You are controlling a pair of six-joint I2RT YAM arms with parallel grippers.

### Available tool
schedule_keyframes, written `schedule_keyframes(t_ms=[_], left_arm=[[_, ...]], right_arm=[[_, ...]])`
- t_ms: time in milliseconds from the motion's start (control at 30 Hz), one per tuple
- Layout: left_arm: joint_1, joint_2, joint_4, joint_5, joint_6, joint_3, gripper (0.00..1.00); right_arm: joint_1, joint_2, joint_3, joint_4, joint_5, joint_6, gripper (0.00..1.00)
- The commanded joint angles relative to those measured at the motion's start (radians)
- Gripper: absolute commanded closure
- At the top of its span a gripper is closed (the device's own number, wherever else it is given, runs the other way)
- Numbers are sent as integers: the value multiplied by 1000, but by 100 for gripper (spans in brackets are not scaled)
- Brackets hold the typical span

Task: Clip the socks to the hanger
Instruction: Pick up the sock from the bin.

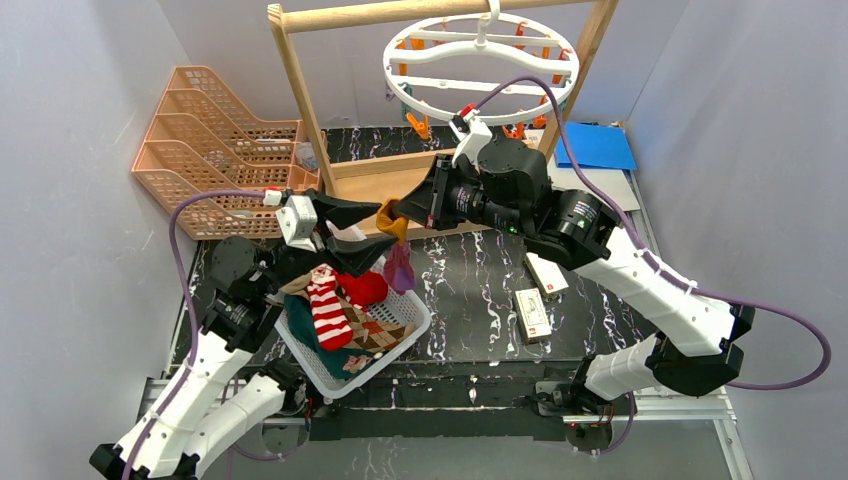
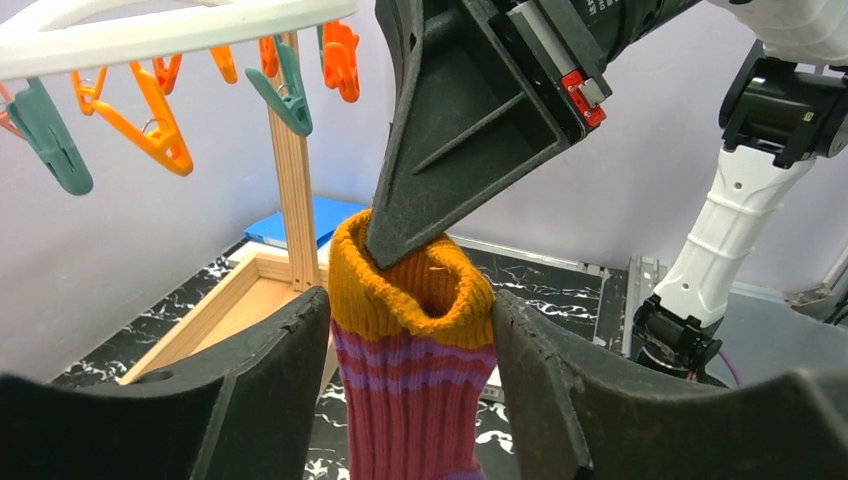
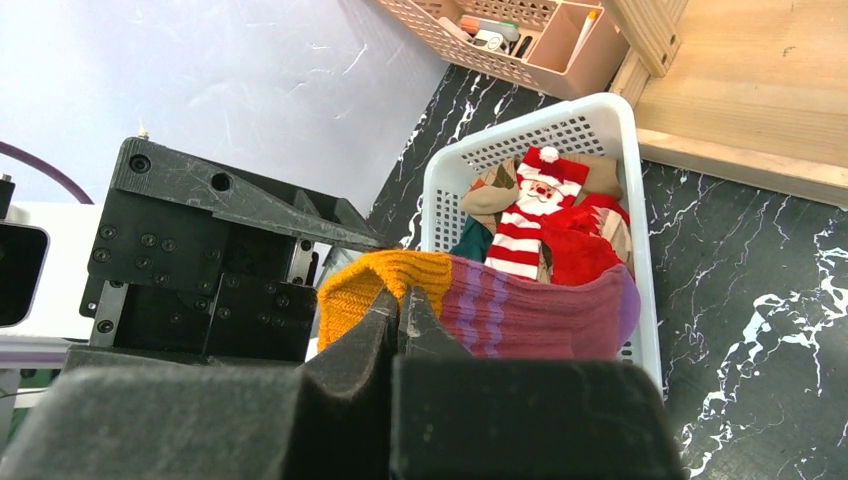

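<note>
Right now my right gripper (image 3: 400, 305) is pinched tight on the orange cuff of the maroon sock (image 2: 415, 400), with only a thin fold of the rim between the jaws. My left gripper (image 2: 410, 300) stands wide, one finger on each side of that cuff, close to the knit but not clamping it. The sock hangs free in the air from my right jaws, above the white basket (image 1: 400, 330) where the striped sock (image 1: 327, 310) and the others lie. The hanger (image 1: 480, 60) is up and behind on the wooden rack (image 1: 300, 90), well apart from the sock, its orange clips (image 2: 150, 125) dangling.

My worry is the shallow bite: if I swing the right arm quickly, the cuff could slide out and drop into the basket or onto the table. If the sock brushes a left finger as I lift, the drag could peel it loose. The ring hangs from a hook, so pushing on a clip may simply make it swing away
</note>
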Motion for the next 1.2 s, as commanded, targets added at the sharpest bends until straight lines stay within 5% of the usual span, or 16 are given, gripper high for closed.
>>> schedule_keyframes(t_ms=[0,200,433,633,767,833,1033,1167], left_arm=[[0,8,58,29,36,35,46],[0,23,54,37,49,42,75],[0,24,-1,39,91,52,99],[0,14,-73,-37,130,70,100],[0,15,-73,-60,138,71,100],[0,24,-70,-54,134,76,100],[0,39,-54,-56,126,83,100],[0,59,-63,-55,134,104,100]], right_arm=[[-1,-20,6,53,-9,6,99],[-2,-18,5,54,-11,8,99],[-2,-16,17,41,1,7,99],[-2,-46,7,-18,29,-17,95],[-1,-65,11,-57,-11,-32,51],[-1,-53,53,-88,-47,-35,39],[-2,-104,100,-145,-3,-70,34],[-2,-236,-38,-72,134,-105,36]])
